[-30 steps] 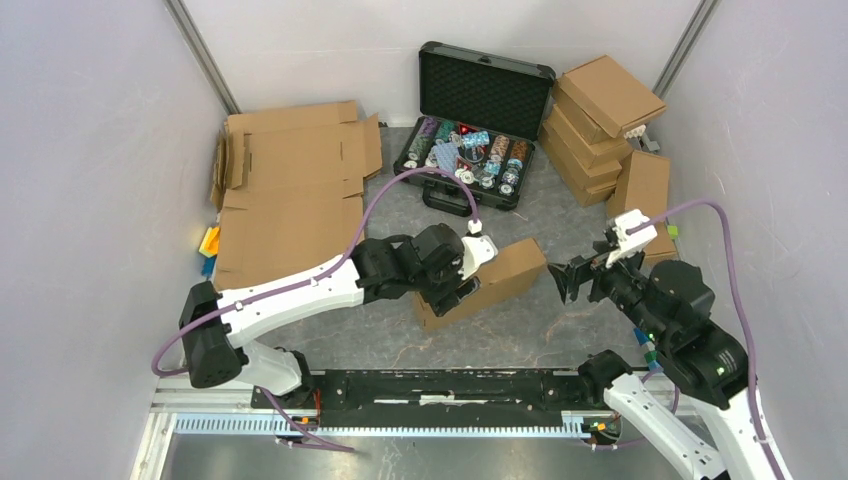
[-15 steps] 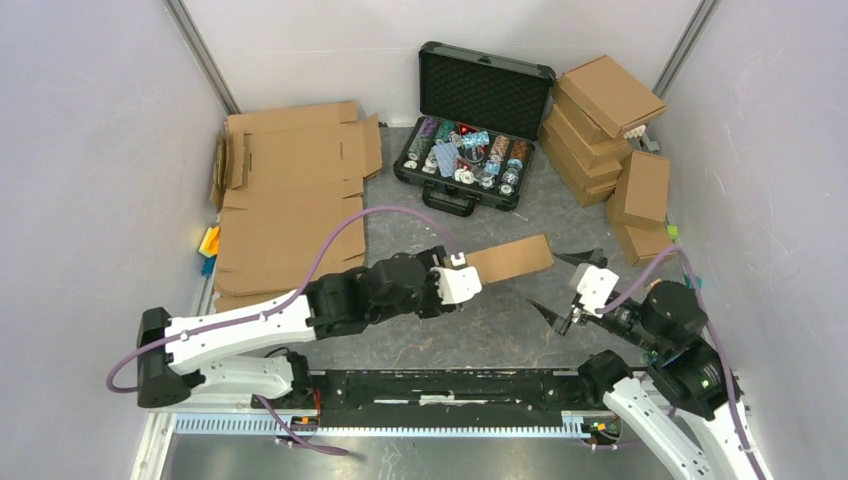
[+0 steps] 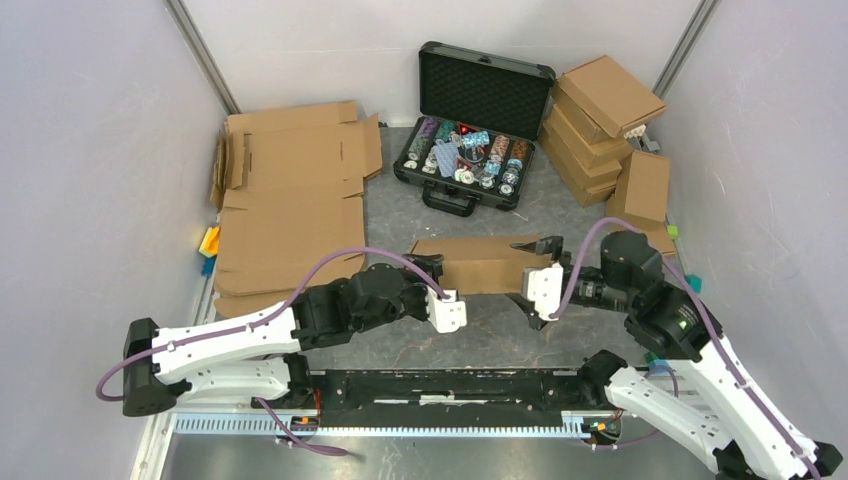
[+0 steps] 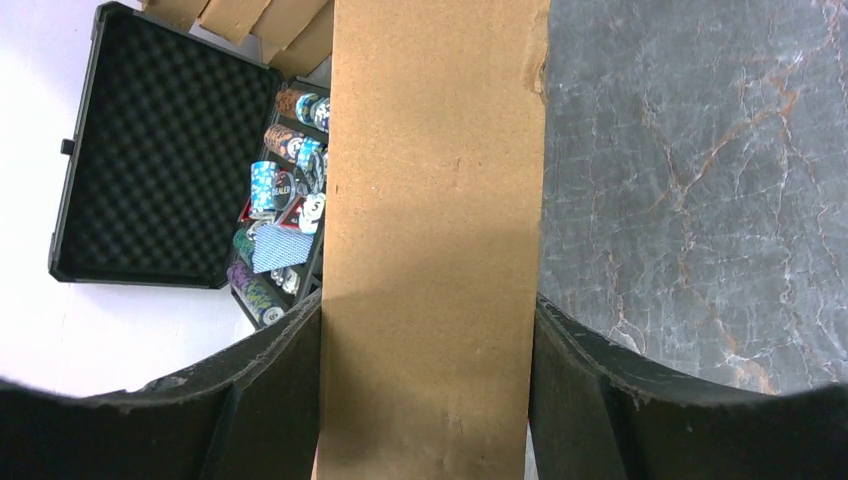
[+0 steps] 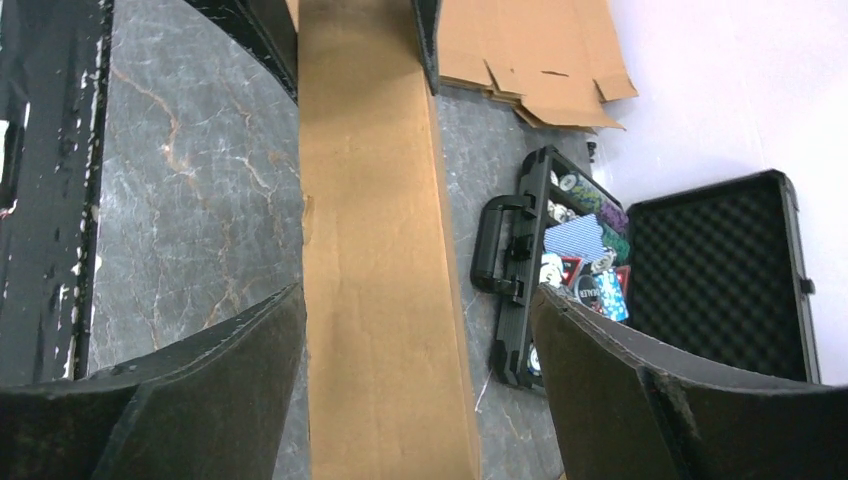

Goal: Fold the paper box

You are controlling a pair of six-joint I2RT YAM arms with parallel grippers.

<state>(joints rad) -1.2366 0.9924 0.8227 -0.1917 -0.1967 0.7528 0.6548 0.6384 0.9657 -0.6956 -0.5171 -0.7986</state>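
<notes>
Since a moment ago, the right arm has swung in to meet the paper box point(image 3: 480, 265), which now lies level across the table's middle, between both grippers. Left gripper point(image 4: 428, 320) is clamped on the box's left end. Right gripper point(image 5: 415, 295) straddles the other end, jaws apart, one finger clear of the cardboard. To do this well, centre the right jaws, then close squarely so the walls don't buckle. No print on the box; a chip point(image 4: 283, 188) in the black case point(image 3: 470, 120) appears to read "DEALER".
</notes>
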